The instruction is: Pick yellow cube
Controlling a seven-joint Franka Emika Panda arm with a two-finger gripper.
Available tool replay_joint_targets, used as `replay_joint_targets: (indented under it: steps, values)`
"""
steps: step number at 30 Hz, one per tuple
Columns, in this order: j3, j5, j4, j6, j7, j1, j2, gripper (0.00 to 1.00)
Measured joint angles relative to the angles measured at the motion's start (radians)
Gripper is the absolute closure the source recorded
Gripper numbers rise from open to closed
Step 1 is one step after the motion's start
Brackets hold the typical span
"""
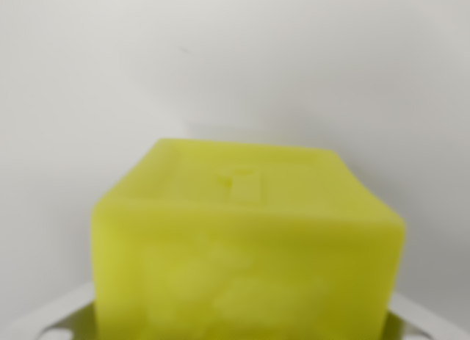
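Yellow cube (246,244) close up, blurred, filling lower centre of wrist view, sitting between pale end effector (242,322) parts visible at both lower corners. Grip state: cannot tell. Small raised rectangular mark on cube's top face, no readable writing. Beyond, plain white worktop (235,61).
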Motion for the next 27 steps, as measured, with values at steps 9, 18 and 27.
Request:
replay_joint_targets:
  steps: [9,18,27]
  values:
    - [0.001,-0.015,-0.014,-0.061,0.011,-0.004,-0.075,1.00]
    - [0.001,-0.024,-0.023,-0.125,0.018,-0.007,-0.148,1.00]
    - [0.001,-0.030,-0.027,-0.192,0.022,-0.008,-0.218,1.00]
